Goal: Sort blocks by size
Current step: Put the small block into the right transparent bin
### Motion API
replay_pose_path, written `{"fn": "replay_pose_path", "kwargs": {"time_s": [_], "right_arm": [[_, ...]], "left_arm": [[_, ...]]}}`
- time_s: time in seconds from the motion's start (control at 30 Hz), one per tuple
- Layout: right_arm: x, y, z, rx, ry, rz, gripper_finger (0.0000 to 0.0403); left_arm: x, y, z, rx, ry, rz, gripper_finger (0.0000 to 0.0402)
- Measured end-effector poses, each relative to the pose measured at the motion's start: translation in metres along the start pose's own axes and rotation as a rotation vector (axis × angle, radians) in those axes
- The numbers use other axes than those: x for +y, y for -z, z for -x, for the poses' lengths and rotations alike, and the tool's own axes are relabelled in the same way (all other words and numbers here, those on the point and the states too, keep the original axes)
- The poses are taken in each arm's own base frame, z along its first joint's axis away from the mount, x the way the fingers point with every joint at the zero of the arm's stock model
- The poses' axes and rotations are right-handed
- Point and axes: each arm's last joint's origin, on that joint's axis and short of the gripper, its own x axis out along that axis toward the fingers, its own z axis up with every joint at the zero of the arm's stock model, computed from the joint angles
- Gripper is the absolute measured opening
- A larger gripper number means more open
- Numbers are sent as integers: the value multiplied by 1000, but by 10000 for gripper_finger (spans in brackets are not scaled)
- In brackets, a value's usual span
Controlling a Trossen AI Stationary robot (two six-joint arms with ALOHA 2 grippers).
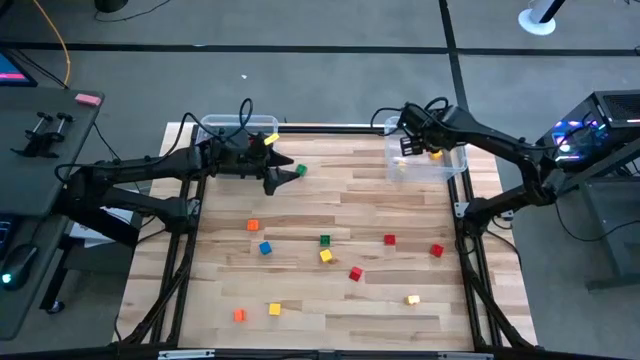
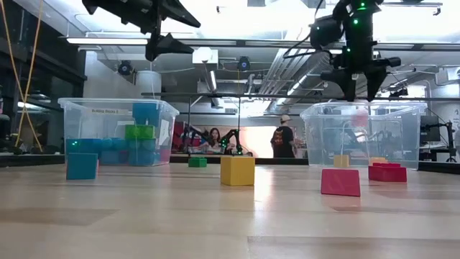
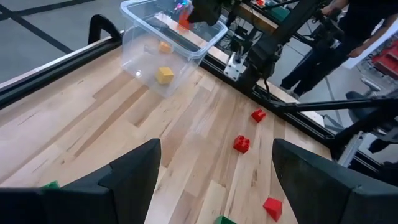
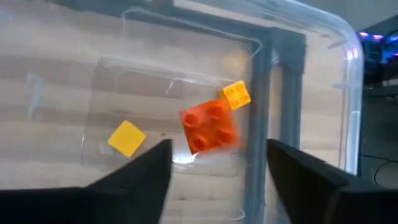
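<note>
1. right gripper (image 4: 214, 180) hangs wide open over the right bin (image 4: 292, 74), an orange block (image 4: 208, 129) just beyond its jaws (apparently dropping in).
2. left gripper (image 3: 211, 177) gapes empty; loose blocks (image 1: 325, 255) remain, so sorting looks partly done.

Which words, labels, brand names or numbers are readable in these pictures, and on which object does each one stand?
No text can be read with certainty.
Left clear bin: a small printed label near its upper wall in the low view, too blurred to read.
Right clear bin: no label visible.
Blocks, such as the yellow block and the orange block: only studs, no lettering legible.
</note>
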Motion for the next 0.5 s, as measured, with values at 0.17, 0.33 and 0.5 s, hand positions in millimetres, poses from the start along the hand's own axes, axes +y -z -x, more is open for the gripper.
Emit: {"fn": "replay_pose_path", "kwargs": {"time_s": [0.17, 0.33, 0.5], "right_arm": [[2, -7, 6, -22, -65, 37, 331], [4, -21, 25, -144, -228, 33, 348], [11, -29, 35, -206, -420, 59, 349]], "left_arm": [[-1, 0, 0, 6, 13, 26, 296], [-5, 11, 5, 195, -47, 81, 296], [-33, 53, 34, 681, -76, -17, 296]]}}
